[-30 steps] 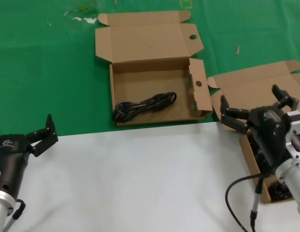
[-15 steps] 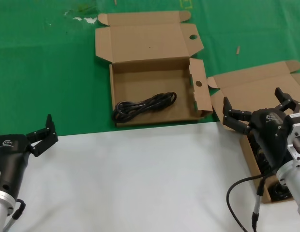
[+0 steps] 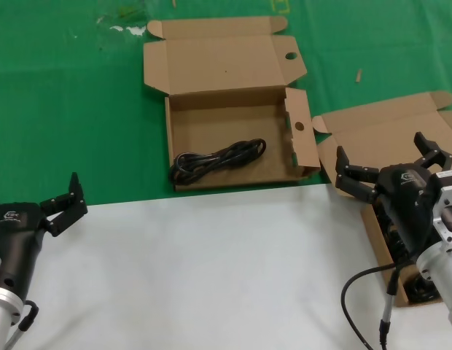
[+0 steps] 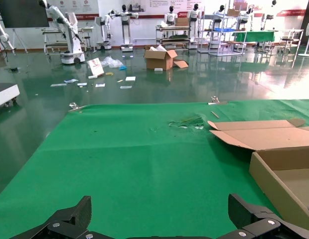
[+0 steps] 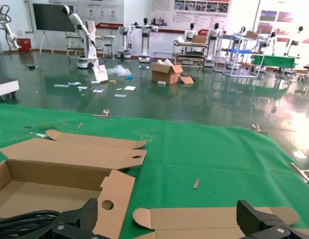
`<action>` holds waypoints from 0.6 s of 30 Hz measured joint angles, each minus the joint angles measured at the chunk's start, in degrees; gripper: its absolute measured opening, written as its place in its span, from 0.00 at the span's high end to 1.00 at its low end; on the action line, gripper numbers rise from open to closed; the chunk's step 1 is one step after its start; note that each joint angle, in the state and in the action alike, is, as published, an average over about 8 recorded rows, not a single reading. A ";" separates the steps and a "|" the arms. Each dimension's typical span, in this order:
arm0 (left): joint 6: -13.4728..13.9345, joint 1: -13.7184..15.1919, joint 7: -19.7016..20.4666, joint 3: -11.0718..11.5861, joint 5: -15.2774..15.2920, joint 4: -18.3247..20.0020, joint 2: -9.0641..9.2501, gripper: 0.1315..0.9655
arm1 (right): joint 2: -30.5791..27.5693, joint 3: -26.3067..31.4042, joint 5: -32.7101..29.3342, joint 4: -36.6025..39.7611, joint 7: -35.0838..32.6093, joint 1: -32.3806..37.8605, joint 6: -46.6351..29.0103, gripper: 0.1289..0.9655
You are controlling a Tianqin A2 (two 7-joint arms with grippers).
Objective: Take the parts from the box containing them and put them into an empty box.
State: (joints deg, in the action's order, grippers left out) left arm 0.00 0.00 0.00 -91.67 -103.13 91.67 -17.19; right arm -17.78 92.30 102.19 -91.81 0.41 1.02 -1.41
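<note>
Head and right wrist views show cable (image 3: 217,160) inside holed box (image 3: 233,157).

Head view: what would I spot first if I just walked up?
Probably the open box on the green mat, with a coiled black cable inside. Next, the right pincer, fingers spread wide, over a second box at the right edge. The left pincer waits, open, near the left.

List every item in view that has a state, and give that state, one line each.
Shallow box with holes: lid open, black cable coiled inside.
Plain-lidded box: lid open, contents mostly hidden by the arm.
Right gripper: open, empty, over the plain-lidded box.
Left gripper: open, empty, at the white sheet's edge.
</note>
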 joint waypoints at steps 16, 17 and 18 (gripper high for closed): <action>0.00 0.00 0.00 0.00 0.00 0.00 0.00 0.00 | 0.00 0.00 0.00 0.00 0.00 0.00 0.00 0.00; 0.00 0.00 0.00 0.00 0.00 0.00 0.00 0.00 | 0.00 0.00 0.00 0.00 0.00 0.00 0.00 0.00; 0.00 0.00 0.00 0.00 0.00 0.00 0.00 0.00 | 0.00 0.00 0.00 0.00 0.00 0.00 0.00 0.00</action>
State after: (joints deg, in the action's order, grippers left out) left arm 0.00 0.00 0.00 -91.67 -103.13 91.67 -17.19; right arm -17.78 92.30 102.19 -91.81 0.41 1.02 -1.42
